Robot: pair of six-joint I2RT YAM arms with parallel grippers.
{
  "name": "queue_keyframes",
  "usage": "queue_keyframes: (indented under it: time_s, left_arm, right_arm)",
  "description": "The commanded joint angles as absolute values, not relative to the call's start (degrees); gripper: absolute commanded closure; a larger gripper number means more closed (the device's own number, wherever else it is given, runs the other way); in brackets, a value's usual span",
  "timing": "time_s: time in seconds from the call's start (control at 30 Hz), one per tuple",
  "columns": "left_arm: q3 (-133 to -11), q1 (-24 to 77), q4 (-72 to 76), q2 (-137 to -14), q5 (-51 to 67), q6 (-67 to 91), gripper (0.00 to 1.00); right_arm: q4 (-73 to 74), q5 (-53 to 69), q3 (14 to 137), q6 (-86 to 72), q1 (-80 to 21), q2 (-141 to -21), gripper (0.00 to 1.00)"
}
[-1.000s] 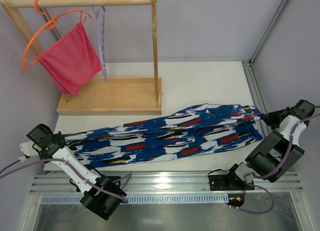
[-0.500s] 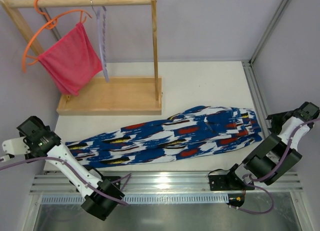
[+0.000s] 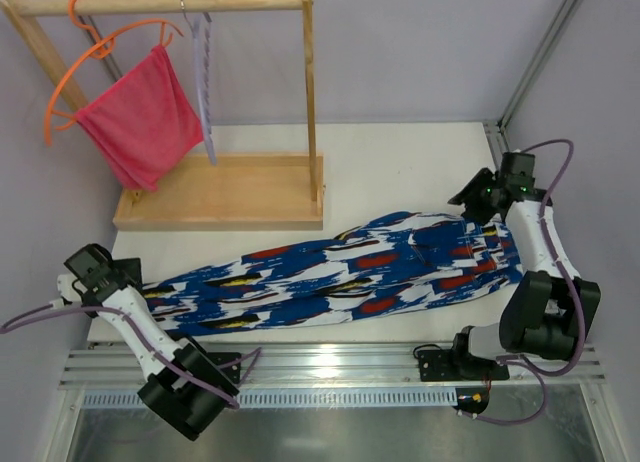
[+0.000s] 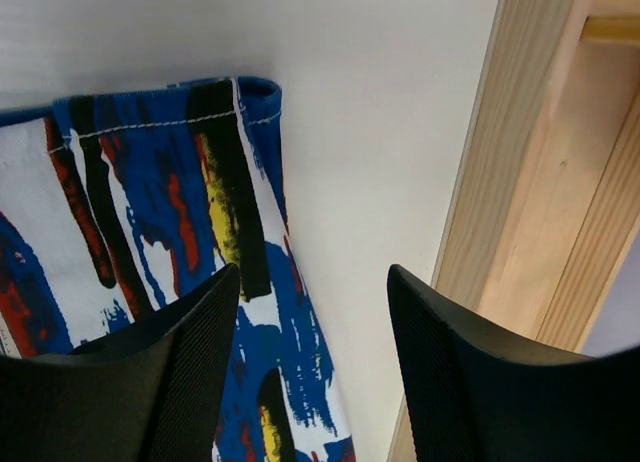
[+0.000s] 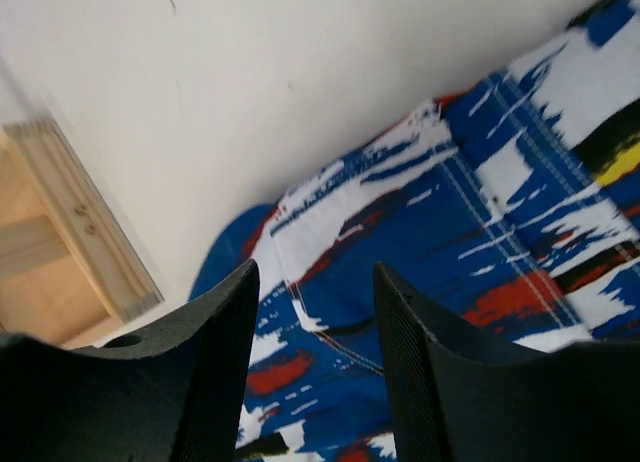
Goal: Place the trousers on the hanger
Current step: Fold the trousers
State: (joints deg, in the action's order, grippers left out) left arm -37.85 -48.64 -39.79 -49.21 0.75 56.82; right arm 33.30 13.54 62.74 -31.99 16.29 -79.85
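The printed blue, white, red and black trousers (image 3: 340, 274) lie flat along the table, waist end to the right. My left gripper (image 3: 112, 272) hovers at the leg-cuff end; in the left wrist view it (image 4: 312, 274) is open, with the cuff (image 4: 170, 192) below and nothing between the fingers. My right gripper (image 3: 472, 196) hangs above the far edge of the waist end; in the right wrist view it (image 5: 315, 270) is open over the trousers (image 5: 460, 232). The pale lavender hanger (image 3: 206, 87) hangs from the wooden rail at the back left.
A wooden rack (image 3: 220, 190) with a flat base stands at the back left; its base edge shows in both wrist views (image 4: 530, 182) (image 5: 70, 232). An orange hanger (image 3: 75, 72) carrying a pink-red cloth (image 3: 140, 117) hangs beside the lavender one. A metal rail (image 3: 330, 367) runs along the near edge.
Both grippers were shut on the ends of the stretched trousers and have opened and let go. The trousers settled flat. The right arm swung up and inward over the waist end; the left shifted slightly.
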Motion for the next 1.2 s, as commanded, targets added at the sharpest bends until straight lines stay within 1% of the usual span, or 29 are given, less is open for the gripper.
queue_keyframes:
  time_s: [0.0, 0.13, 0.17, 0.27, 0.4, 0.53, 0.63, 0.7, 0.9, 1.0, 1.13, 1.17]
  left_arm:
    - [-36.7, -46.3, -37.4, -47.5, 4.7, 53.8, 0.37]
    - [-33.0, -44.1, -38.7, -50.2, 5.8, 54.8, 0.4]
    - [-32.0, -44.0, -38.9, -50.7, 5.3, 55.9, 0.41]
    - [-29.1, -43.4, -37.6, -52.6, 5.1, 57.0, 0.5]
    - [-28.3, -40.3, -35.3, -55.8, -1.1, 58.3, 0.5]
    - [-27.8, -37.0, -31.0, -63.0, -2.5, 60.4, 0.51]
    - [-31.1, -30.5, -30.8, -70.4, -8.3, 61.2, 0.51]
    - [-34.1, -27.4, -30.8, -75.8, -9.8, 61.4, 0.51]
    - [-40.0, -26.7, -28.2, -86.2, -10.2, 62.1, 0.51]
    - [-44.0, -26.4, -27.1, -88.8, -11.2, 62.4, 0.5]
    - [-49.0, -26.2, -25.4, -90.9, -8.5, 63.5, 0.5]
    - [-50.3, -26.1, -26.0, -90.9, -7.6, 63.8, 0.5]
  right_arm:
    - [35.6, 6.9, 58.0, -34.7, 10.9, -77.0, 0.48]
    - [34.6, 5.2, 53.3, -35.7, 6.1, -76.6, 0.49]
    - [34.4, 5.2, 52.5, -35.7, 5.5, -76.6, 0.51]
    - [33.1, 3.5, 48.8, -35.3, 3.6, -76.0, 0.52]
    - [31.7, 3.3, 47.4, -36.6, 3.3, -73.9, 0.52]
    - [31.0, 4.6, 48.8, -36.9, 3.3, -71.4, 0.52]
    - [33.1, 5.3, 52.2, -36.5, 3.3, -70.4, 0.52]
    - [34.0, 5.6, 54.7, -36.7, 3.3, -69.8, 0.52]
    - [34.5, 7.1, 57.8, -36.7, 3.3, -66.5, 0.52]
    - [31.9, 6.1, 57.0, -36.6, 3.3, -65.5, 0.51]
    - [31.2, 4.7, 59.0, -36.7, 3.3, -69.2, 0.5]
    - [32.0, 4.7, 59.9, -37.0, 3.3, -71.7, 0.51]
